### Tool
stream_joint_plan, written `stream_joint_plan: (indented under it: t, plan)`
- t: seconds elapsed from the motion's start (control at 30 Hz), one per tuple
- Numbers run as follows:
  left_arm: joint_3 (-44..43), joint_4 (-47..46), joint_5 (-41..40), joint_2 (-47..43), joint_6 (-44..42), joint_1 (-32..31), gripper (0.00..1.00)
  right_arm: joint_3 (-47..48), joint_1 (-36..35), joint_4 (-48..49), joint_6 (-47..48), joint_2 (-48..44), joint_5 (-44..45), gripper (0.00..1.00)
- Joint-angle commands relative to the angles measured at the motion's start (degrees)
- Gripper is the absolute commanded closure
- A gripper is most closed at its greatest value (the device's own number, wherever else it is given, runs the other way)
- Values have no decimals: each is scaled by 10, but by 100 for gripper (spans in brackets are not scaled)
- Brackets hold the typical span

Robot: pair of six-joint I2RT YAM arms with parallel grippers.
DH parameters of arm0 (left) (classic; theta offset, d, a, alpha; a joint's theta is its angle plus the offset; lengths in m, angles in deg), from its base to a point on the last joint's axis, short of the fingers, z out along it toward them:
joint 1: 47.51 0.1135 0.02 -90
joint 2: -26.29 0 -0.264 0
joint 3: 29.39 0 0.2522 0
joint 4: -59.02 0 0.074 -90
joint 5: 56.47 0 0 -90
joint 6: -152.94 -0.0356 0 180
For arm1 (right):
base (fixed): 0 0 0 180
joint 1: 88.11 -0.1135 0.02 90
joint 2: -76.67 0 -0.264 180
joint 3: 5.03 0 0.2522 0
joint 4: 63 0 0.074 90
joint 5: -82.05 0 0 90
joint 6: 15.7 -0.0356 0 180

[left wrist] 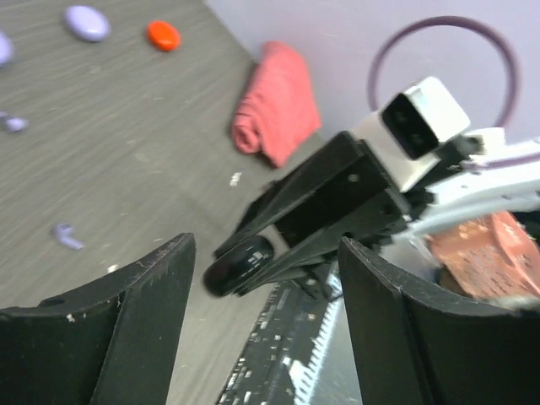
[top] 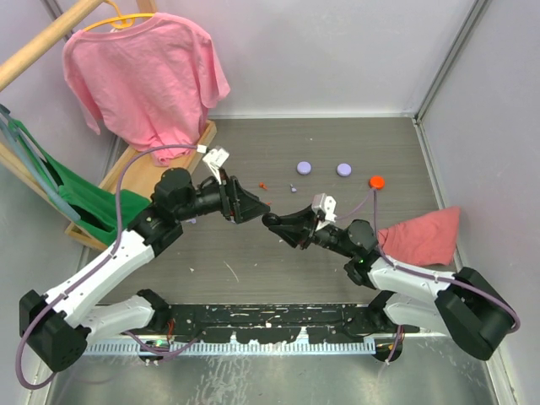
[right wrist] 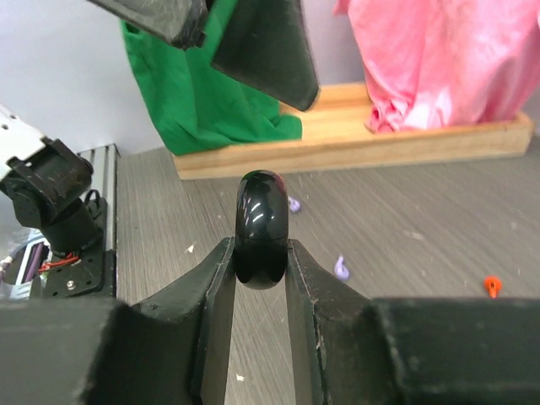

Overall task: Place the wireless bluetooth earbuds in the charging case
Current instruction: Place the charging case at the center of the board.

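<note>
mid-table (top: 337,135) the case (right wrist: 262,228) sits in the right gripper (top: 274,222), the left gripper (top: 256,205) just to its left (apart from it), three discs (top: 343,169) in a row behind, a towel (top: 422,236) at right, a shirt (top: 143,76) above the rack (top: 148,181) far left.

charging case (right wrist: 262,228) | glossy black round puck | closed, on edge | pinched aloft in right gripper (right wrist: 260,248)

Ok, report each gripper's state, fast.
Left gripper: open, holding nothing.
Right gripper: shut on the charging case.
</note>
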State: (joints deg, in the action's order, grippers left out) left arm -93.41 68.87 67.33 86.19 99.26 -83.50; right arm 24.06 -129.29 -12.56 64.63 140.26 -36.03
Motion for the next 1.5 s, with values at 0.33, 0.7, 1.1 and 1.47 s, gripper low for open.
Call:
stream_joint_plan:
  t: [0.33, 0.7, 1.1, 1.47]
  plan:
    - [109, 130, -371, -81, -158, 0, 16, 60, 52, -460, -97, -71, 176, 99]
    - [235, -16, -503, -96, -174, 0, 1, 29, 289, -548, -224, -57, 165, 99]
    - [256, -13, -544, -109, -173, 0, 2, 12, 438, -612, -244, 0, 174, 88]
    - [248, 6, -541, -109, -164, 0, 2, 52, 444, -729, -221, -70, 231, 41]
